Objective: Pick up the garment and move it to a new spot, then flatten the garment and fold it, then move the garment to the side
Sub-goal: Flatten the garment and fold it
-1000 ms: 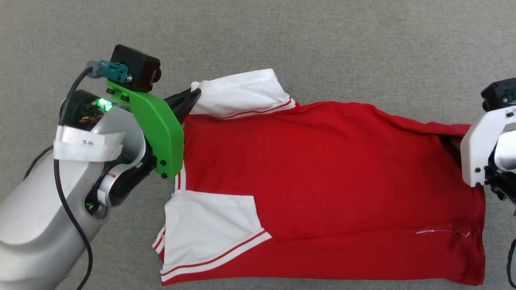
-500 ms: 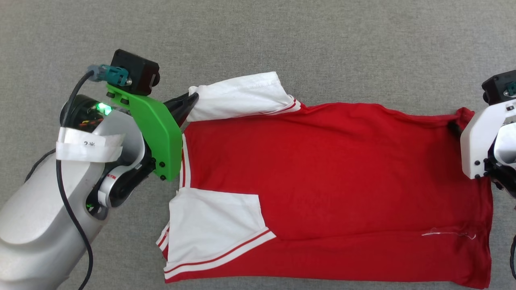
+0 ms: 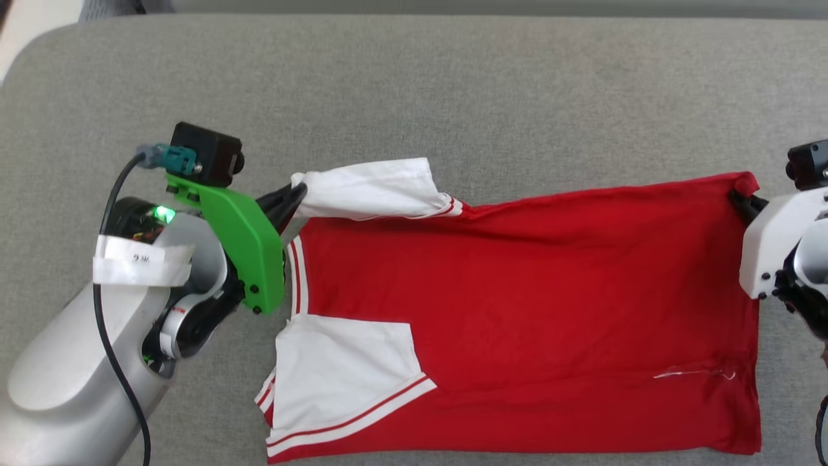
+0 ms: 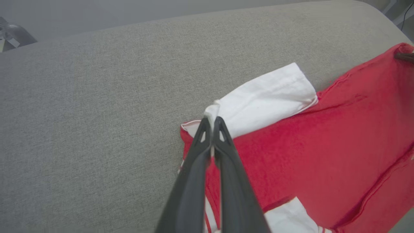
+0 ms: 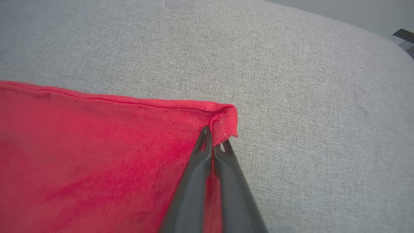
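Silver forearm, green bracket, white bracket

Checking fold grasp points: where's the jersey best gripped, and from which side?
Grip the jersey by its two far corners, each from its own end. The left hand is shut on the tip of the far white sleeve, the right hand on the far hem corner. Both are free edges, so pulling apart likely keeps it taut.
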`<state>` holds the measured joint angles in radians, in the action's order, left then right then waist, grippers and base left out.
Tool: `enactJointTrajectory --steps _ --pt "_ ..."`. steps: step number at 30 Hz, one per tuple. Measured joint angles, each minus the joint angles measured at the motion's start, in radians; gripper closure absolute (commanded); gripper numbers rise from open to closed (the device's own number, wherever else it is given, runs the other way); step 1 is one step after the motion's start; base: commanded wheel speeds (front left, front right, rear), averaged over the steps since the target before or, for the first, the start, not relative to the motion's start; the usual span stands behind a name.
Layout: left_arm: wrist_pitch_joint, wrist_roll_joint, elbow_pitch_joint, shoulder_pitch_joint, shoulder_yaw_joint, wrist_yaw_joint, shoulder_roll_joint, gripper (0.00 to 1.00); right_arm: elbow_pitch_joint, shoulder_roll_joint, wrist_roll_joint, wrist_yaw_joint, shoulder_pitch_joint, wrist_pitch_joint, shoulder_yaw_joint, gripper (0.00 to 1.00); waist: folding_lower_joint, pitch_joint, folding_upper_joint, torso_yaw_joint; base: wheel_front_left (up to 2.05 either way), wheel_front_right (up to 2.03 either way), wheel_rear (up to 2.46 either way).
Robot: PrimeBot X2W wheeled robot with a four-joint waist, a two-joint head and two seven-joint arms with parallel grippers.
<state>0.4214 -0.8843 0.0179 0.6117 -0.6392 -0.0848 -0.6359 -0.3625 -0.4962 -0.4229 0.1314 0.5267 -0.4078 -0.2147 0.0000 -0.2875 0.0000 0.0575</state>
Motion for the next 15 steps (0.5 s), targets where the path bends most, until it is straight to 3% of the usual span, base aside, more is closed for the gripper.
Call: enactJointTrajectory --steps 15 --pt "-0.044 -0.055 0.055 -0.195 0.002 -0.052 -0.015 1.00 0.015 0.004 -0.040 0.000 -0.270 0.253 0.049 1.00 0.0000 0.139 0.0000 0.009 0.00 0.00 0.00"
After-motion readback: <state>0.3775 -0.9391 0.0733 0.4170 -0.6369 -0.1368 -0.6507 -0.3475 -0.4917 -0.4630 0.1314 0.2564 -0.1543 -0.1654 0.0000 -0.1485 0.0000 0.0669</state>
